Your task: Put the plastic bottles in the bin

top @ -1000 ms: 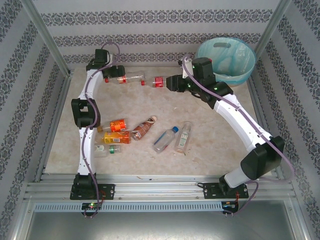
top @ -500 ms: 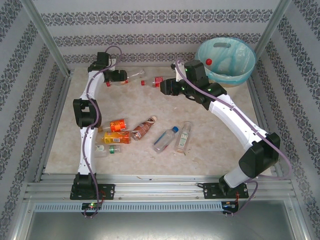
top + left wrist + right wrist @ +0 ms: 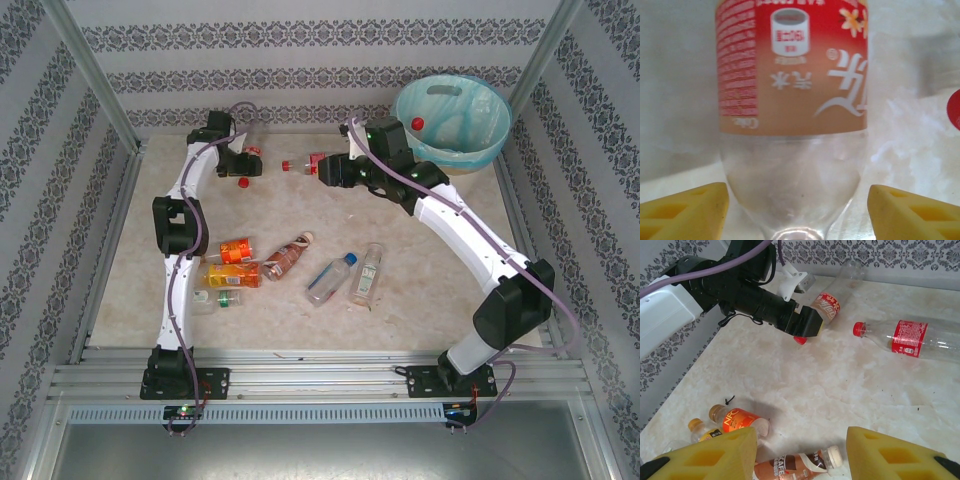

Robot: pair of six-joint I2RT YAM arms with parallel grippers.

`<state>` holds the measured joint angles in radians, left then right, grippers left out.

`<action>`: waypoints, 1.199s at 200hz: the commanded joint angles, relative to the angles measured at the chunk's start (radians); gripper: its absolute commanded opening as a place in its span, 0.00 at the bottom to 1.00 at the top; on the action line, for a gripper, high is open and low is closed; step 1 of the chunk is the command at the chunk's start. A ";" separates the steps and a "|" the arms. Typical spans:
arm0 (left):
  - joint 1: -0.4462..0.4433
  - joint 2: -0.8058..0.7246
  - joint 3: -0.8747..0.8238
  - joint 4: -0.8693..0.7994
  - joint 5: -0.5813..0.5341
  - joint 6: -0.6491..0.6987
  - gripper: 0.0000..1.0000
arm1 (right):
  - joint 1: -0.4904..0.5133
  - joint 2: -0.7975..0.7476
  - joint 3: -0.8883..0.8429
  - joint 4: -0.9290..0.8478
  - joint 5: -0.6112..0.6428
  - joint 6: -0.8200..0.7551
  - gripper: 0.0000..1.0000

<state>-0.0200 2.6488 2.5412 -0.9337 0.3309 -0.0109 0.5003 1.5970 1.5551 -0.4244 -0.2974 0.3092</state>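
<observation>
You're just starting: one bottle [image 3: 417,123] seemingly lying in the bin [image 3: 455,105], eight waiting outside, left gripper [image 3: 797,200] spread around a red bottle [image 3: 792,85], right gripper [image 3: 800,440] spread, empty.

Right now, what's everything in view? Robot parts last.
bin: one, cream-white, blue liner, far right corner
red cap: one, inside the bin
red-orange-label bottle: one, clear, far left, between the left fingers
red-label bottle: one, clear, red cap, lying far centre
orange bottles: two, near left
small clear bottle: one, nearest left
brown bottle: one, centre
blue-capped bottle: one, clear, centre
white-label bottle: one, clear, beside it
table: one, beige marble
arms: two, white and black
left fingers: yellow, open astride the bottle
right fingers: yellow, open, empty
</observation>
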 commanded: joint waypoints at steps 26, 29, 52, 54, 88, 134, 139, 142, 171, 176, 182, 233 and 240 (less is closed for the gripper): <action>-0.005 0.013 0.014 -0.002 -0.054 -0.046 0.56 | 0.018 -0.003 0.027 -0.025 0.006 0.011 0.51; -0.005 0.014 0.014 -0.005 -0.058 -0.048 0.55 | 0.020 -0.004 0.027 -0.025 0.007 0.010 0.51; -0.005 0.012 0.013 -0.020 -0.076 -0.061 0.51 | 0.023 -0.010 0.027 -0.027 0.016 0.011 0.51; -0.005 0.011 0.013 -0.019 -0.076 -0.061 0.51 | 0.023 -0.010 0.027 -0.027 0.016 0.011 0.51; -0.005 0.020 0.014 -0.005 -0.067 -0.073 0.63 | 0.036 -0.010 0.029 -0.026 0.023 0.017 0.51; -0.004 0.036 0.022 0.035 -0.077 -0.090 0.77 | 0.059 -0.022 0.016 -0.020 0.027 0.031 0.51; -0.005 0.037 0.022 0.043 -0.075 -0.093 0.78 | 0.061 -0.023 0.014 -0.021 0.027 0.031 0.51; -0.004 0.038 0.022 0.049 -0.075 -0.094 0.78 | 0.062 -0.024 0.013 -0.020 0.030 0.030 0.51; -0.005 0.045 0.022 0.112 -0.050 -0.123 0.79 | 0.066 -0.036 -0.004 -0.020 0.035 0.033 0.51; -0.005 0.046 0.023 0.127 -0.044 -0.128 0.79 | 0.066 -0.039 -0.008 -0.019 0.037 0.034 0.51; -0.005 0.048 0.024 0.144 -0.039 -0.137 0.80 | 0.066 -0.042 -0.012 -0.019 0.038 0.034 0.51; -0.011 0.116 0.100 0.221 -0.027 -0.174 0.81 | 0.064 -0.063 -0.042 -0.022 0.058 0.029 0.51; -0.014 0.122 0.105 0.224 -0.029 -0.168 0.81 | 0.062 -0.065 -0.044 -0.023 0.058 0.028 0.51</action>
<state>-0.0208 2.7197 2.5969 -0.7593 0.2893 -0.1528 0.5545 1.5623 1.5284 -0.4416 -0.2665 0.3351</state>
